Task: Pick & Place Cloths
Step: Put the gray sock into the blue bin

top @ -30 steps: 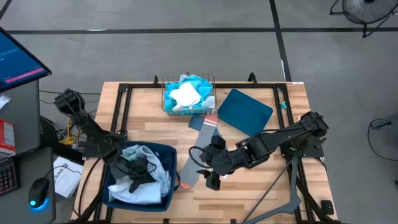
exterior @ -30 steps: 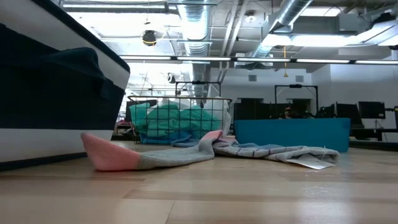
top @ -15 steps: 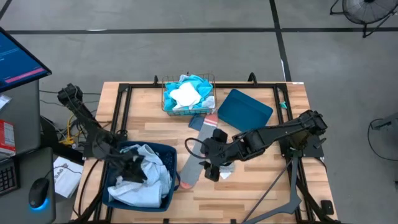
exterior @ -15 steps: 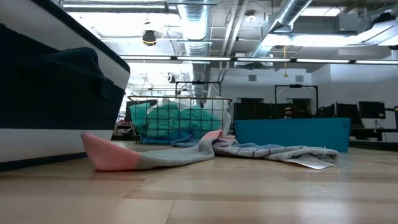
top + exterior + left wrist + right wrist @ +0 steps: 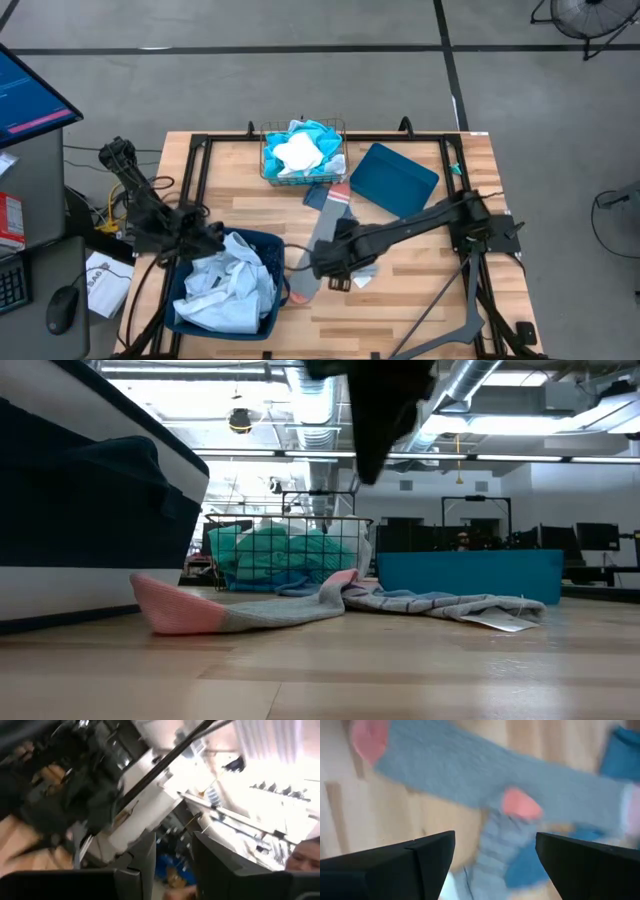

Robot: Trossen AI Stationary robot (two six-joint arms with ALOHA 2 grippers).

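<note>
- We are hovering the right claw [image 5: 322,262] over the grey sock [image 5: 318,245] at the middle of the surface [image 5: 420,290]; the right wrist view shows its fingers [image 5: 405,870] spread wide with nothing between them, sock directly below.
- The grey sock is lying flat, its pink toe [image 5: 175,610] pointing toward 7 o'clock, near the blue bin [image 5: 262,320]; its other end is reaching toward 12 o'clock, near the wire basket [image 5: 266,165].
- The left claw [image 5: 205,238] is moving high above the bin's rim at about 11 o'clock; its wrist view shows a gap between its fingers and nothing held.
- More cloths [image 5: 232,285] are sitting heaped in the bin, and turquoise and white ones [image 5: 300,150] in the basket.
- We judge the step in hand to be the approach to picking the sock.
- Next we are needing to lower the right claw onto the sock's mid-length and pinch through the fabric, not skid across it.
</note>
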